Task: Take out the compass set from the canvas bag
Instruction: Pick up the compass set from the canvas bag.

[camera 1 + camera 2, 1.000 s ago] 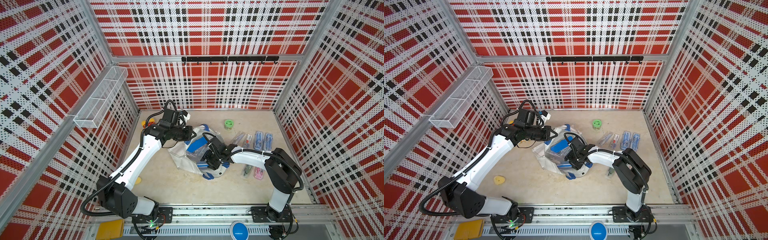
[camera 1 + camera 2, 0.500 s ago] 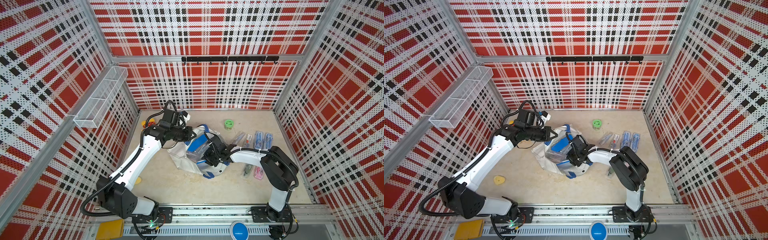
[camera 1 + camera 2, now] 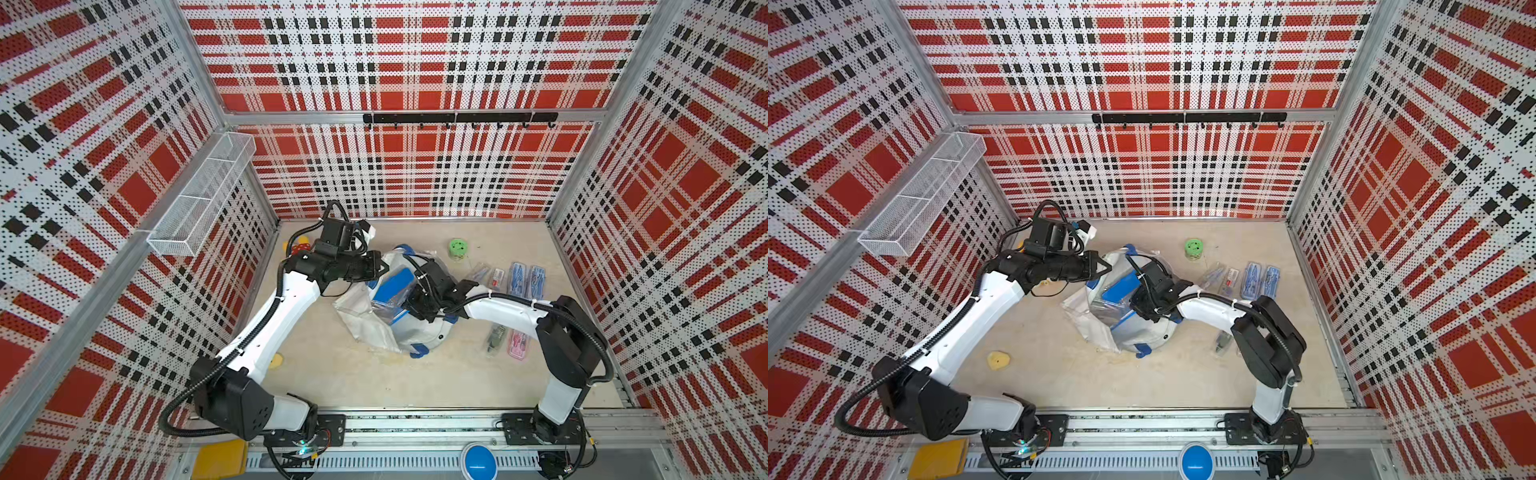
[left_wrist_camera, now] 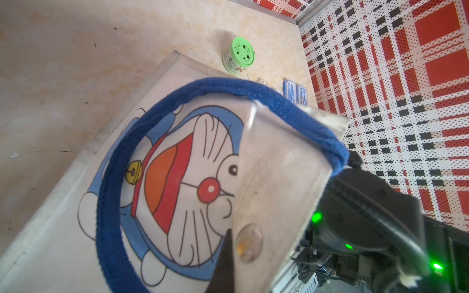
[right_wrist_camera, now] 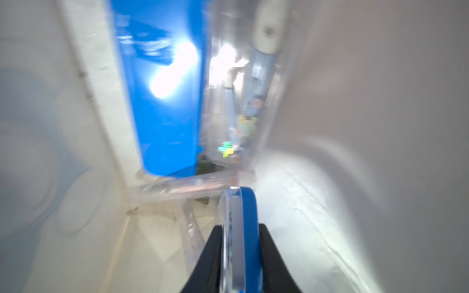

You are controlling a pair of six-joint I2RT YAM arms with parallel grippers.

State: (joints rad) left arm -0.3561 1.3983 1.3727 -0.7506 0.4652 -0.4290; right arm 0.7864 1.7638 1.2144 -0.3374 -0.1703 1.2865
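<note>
so, i'd put us about midway: the compass set (image 5: 247, 200) is down inside the canvas bag (image 3: 365, 320), mid-table, not yet lifted out. my right gripper (image 5: 239, 228) is reached into the mouth, black fingers nipped on the set's thin edge. it's a hard flat case, clear lid over blue base. my left gripper (image 3: 381, 266) is clamped on the bag's rim flap, propping it open. the bag is limp, grubby white cloth with a fuzzy blue strap (image 4: 106, 192) and a cartoon cat print (image 4: 182, 182). a glossy blue slab (image 5: 165, 114) and crinkly clear packets sit deeper in. what's left, i judge: draw the case clear and set it down.
</note>
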